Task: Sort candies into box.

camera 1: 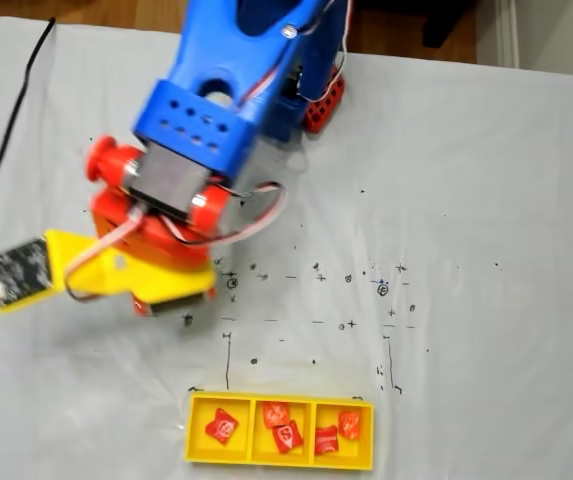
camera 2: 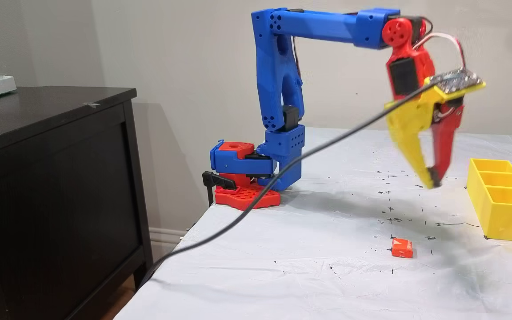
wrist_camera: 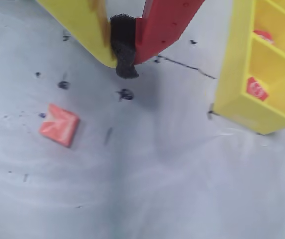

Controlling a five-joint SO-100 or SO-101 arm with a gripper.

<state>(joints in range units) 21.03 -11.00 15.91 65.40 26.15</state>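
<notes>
The gripper (camera 2: pixel 431 180) is seen closed on nothing above the table (camera 2: pixel 309 262), one candy (camera 2: pixel 402 247) lying at its seven o'clock in the side fixed view, five candies held in the box (camera 1: pixel 198 455).

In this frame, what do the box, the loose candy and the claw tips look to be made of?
The box: rigid, opaque, bright yellow plastic, going by its even walls and faint sheen. The loose candy: a thin wrapper, probably foil or plastic film, with creases and white print. The claw: hard yellow and red plastic, likely printed, with a dark, fuzzy pad at the tips.
</notes>
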